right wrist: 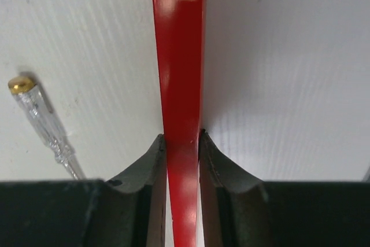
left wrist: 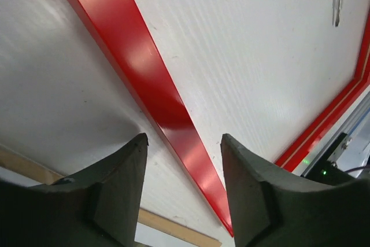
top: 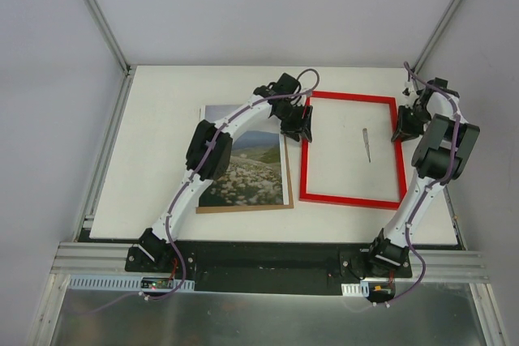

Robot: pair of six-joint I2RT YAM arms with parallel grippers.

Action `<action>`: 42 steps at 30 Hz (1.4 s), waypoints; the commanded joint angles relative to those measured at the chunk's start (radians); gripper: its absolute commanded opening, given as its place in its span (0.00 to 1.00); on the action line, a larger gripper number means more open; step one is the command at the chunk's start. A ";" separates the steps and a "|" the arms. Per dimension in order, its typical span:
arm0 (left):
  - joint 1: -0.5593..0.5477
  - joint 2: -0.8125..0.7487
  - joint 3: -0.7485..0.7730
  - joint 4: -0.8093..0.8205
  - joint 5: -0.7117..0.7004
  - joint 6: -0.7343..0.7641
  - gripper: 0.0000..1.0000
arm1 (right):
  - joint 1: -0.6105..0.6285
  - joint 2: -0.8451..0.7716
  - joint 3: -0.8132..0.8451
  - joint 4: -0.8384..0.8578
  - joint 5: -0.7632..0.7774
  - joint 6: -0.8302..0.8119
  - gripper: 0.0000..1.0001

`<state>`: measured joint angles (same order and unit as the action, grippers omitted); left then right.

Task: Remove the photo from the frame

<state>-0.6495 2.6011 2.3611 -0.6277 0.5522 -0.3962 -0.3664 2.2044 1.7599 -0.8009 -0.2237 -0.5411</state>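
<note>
The right gripper (right wrist: 182,143) is clenched on the frame (right wrist: 179,39), its two dark fingers pressed against either side of the thin red rail at the frame's 3 o'clock side, toward the far corner. The left gripper (left wrist: 184,138) is released, its fingers spread wide to straddle the opposite rail near the 10 o'clock corner; whether they touch the rail cannot be told. The frame lies flat on the white table (top: 162,160), and the bare tabletop shows through its opening. Inside that opening, toward 2 o'clock from its middle, lies a small clear-handled screwdriver (top: 366,144) with a brass cap, apart from every rail. At 9 o'clock from the frame, just beside its left rail, the photo (top: 251,168), a landscape of flowers, hills and sky, rests face up on a brown backing board (top: 243,208), whose edge shows beyond the print at 6 o'clock; the left arm crosses over part of the print. The tabletop is matte with faint streaks and scuffs. Pale grey walls enclose the cell, with aluminium posts running up from the far corners, and a black strip and a metal rail carry the arm bases along the near edge.
</note>
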 commanded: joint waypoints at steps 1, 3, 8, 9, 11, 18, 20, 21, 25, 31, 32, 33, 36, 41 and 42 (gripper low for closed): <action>-0.022 -0.007 0.026 -0.010 0.087 0.040 0.55 | -0.028 0.035 0.078 0.100 0.084 -0.011 0.05; -0.021 -0.015 0.020 -0.010 0.080 0.046 0.65 | -0.031 0.046 0.095 0.104 0.093 -0.016 0.07; -0.001 -0.105 -0.040 -0.012 0.052 0.101 0.81 | -0.034 0.054 0.119 0.115 0.112 -0.026 0.26; 0.008 -0.133 -0.055 -0.012 0.048 0.114 0.82 | -0.034 0.052 0.122 0.121 0.112 -0.039 0.33; 0.028 -0.191 -0.100 -0.013 0.048 0.144 0.85 | -0.034 0.055 0.144 0.120 0.121 -0.045 0.43; 0.175 -0.476 -0.347 -0.026 0.003 0.258 0.94 | -0.034 -0.090 0.101 0.143 0.074 -0.013 0.68; 0.226 -0.562 -0.413 -0.055 -0.041 0.293 0.94 | -0.026 -0.164 0.067 0.147 0.026 0.022 0.69; 0.249 -0.591 -0.445 -0.066 -0.070 0.315 0.95 | -0.017 -0.204 0.047 0.147 0.011 0.045 0.69; 0.362 -0.690 -0.540 -0.121 -0.173 0.387 0.99 | 0.065 -0.357 -0.049 0.157 -0.038 0.099 0.70; 0.491 -0.773 -0.695 -0.142 -0.305 0.483 0.99 | 0.301 -0.497 -0.149 0.203 -0.163 0.223 0.72; 0.504 -0.777 -0.721 -0.142 -0.328 0.496 0.99 | 0.335 -0.497 -0.148 0.212 -0.195 0.246 0.72; 0.517 -0.777 -0.737 -0.142 -0.339 0.503 0.99 | 0.365 -0.489 -0.145 0.226 -0.227 0.283 0.72; 0.551 -0.762 -0.770 -0.141 -0.344 0.508 0.99 | 0.473 -0.431 -0.110 0.258 -0.287 0.374 0.71; 0.599 -0.710 -0.799 -0.127 -0.322 0.500 0.99 | 0.635 -0.263 0.025 0.235 -0.283 0.441 0.71; 0.605 -0.701 -0.809 -0.121 -0.314 0.496 0.99 | 0.655 -0.229 0.044 0.238 -0.278 0.452 0.71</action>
<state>-0.0696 1.8709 1.5776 -0.7551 0.2333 0.0795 0.2115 1.8664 1.7016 -0.5667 -0.4725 -0.1890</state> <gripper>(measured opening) 0.990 0.714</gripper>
